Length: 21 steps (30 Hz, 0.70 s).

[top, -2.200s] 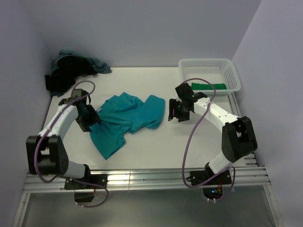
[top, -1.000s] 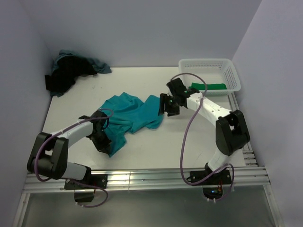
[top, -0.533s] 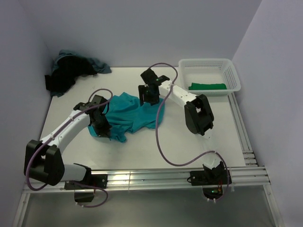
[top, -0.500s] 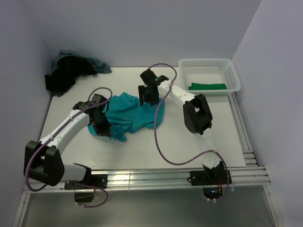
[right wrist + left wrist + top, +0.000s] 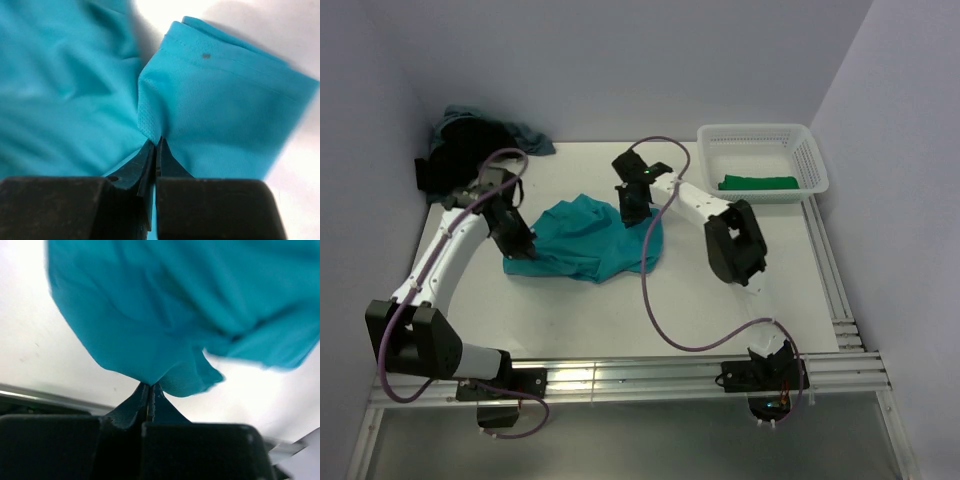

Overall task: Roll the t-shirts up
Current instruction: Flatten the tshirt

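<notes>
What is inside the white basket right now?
One green t-shirt, bundled long, lies in the white basket along its near wall. The rest of its floor looks bare. Anything beneath that bundle is covered.

T-shirt (image 5: 588, 238) on table (image 5: 620, 312) centre, shirt pile (image 5: 470, 150) far left, basket (image 5: 752, 129) far right
</notes>
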Each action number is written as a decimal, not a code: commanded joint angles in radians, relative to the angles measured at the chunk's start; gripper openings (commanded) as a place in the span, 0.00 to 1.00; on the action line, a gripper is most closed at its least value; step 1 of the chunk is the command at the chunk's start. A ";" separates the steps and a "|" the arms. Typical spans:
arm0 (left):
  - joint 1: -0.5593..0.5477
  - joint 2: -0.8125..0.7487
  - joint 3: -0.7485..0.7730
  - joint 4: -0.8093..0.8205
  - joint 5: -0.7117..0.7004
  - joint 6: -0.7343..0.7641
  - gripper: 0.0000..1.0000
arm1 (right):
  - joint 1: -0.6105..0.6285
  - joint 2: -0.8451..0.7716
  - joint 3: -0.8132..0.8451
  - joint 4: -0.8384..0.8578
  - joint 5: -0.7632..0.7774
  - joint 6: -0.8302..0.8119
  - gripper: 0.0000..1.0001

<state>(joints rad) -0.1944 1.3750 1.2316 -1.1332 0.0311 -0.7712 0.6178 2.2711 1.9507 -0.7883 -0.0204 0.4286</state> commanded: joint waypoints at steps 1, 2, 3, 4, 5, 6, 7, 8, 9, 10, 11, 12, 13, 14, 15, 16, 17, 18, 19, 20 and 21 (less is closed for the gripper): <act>0.125 0.056 0.129 -0.030 -0.011 0.092 0.00 | -0.029 -0.302 -0.172 0.171 -0.048 -0.013 0.00; 0.141 0.071 0.190 -0.030 -0.011 0.096 0.00 | -0.033 -0.364 -0.235 0.207 -0.061 -0.014 0.00; 0.156 0.087 0.221 -0.030 -0.008 0.093 0.00 | -0.039 -0.489 -0.301 0.239 -0.068 -0.016 0.00; 0.177 0.116 0.253 -0.028 0.000 0.090 0.00 | -0.044 -0.558 -0.446 0.304 -0.082 -0.016 0.00; 0.187 0.128 0.311 -0.022 0.007 0.076 0.00 | -0.056 -0.629 -0.529 0.339 -0.087 -0.007 0.00; 0.193 0.153 0.339 -0.016 0.022 0.067 0.00 | -0.064 -0.768 -0.614 0.374 -0.119 -0.007 0.00; 0.193 0.166 0.362 -0.001 0.032 0.059 0.00 | -0.072 -0.836 -0.769 0.423 -0.125 -0.007 0.00; 0.222 0.179 0.403 0.006 0.038 0.044 0.00 | -0.087 -0.899 -0.844 0.440 -0.130 -0.016 0.00; 0.227 0.190 0.423 0.007 0.041 0.036 0.00 | -0.090 -0.998 -0.915 0.454 -0.130 -0.025 0.02; 0.230 0.214 0.443 0.012 0.052 0.032 0.00 | -0.092 -1.036 -1.020 0.452 -0.131 -0.028 0.04; 0.231 0.223 0.480 0.018 0.053 0.026 0.00 | -0.096 -1.062 -1.062 0.420 -0.109 -0.031 0.08; 0.233 0.234 0.502 0.021 0.056 0.023 0.00 | -0.104 -1.088 -1.097 0.399 -0.099 -0.031 0.29; 0.236 0.248 0.523 0.027 0.058 0.021 0.00 | -0.108 -1.094 -1.139 0.356 -0.092 -0.030 0.36; 0.237 0.252 0.566 0.035 0.067 0.020 0.00 | -0.113 -1.102 -1.156 0.344 -0.079 -0.030 0.50; 0.240 0.257 0.587 0.042 0.075 0.016 0.00 | -0.122 -1.120 -1.165 0.334 -0.067 -0.028 0.60; 0.243 0.260 0.607 0.049 0.078 0.015 0.00 | -0.124 -1.133 -1.170 0.331 -0.067 -0.028 0.62; 0.246 0.262 0.646 0.056 0.091 0.010 0.00 | -0.128 -1.142 -1.162 0.331 -0.073 -0.037 0.66; 0.245 0.262 0.666 0.067 0.104 0.007 0.00 | -0.130 -1.144 -1.150 0.330 -0.072 -0.037 0.69; 0.247 0.262 0.708 0.073 0.121 0.007 0.00 | -0.132 -1.138 -1.109 0.327 -0.073 -0.039 0.70; 0.247 0.260 0.729 0.081 0.139 -0.002 0.00 | -0.132 -1.127 -1.084 0.324 -0.078 -0.040 0.70; 0.247 0.259 0.747 0.095 0.151 -0.005 0.00 | -0.132 -1.086 -1.058 0.320 -0.096 -0.042 0.70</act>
<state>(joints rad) 0.0460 1.6535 1.8774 -1.1049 0.1204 -0.7551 0.4927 1.1706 0.7860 -0.5034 -0.1097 0.4030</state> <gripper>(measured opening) 0.013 0.696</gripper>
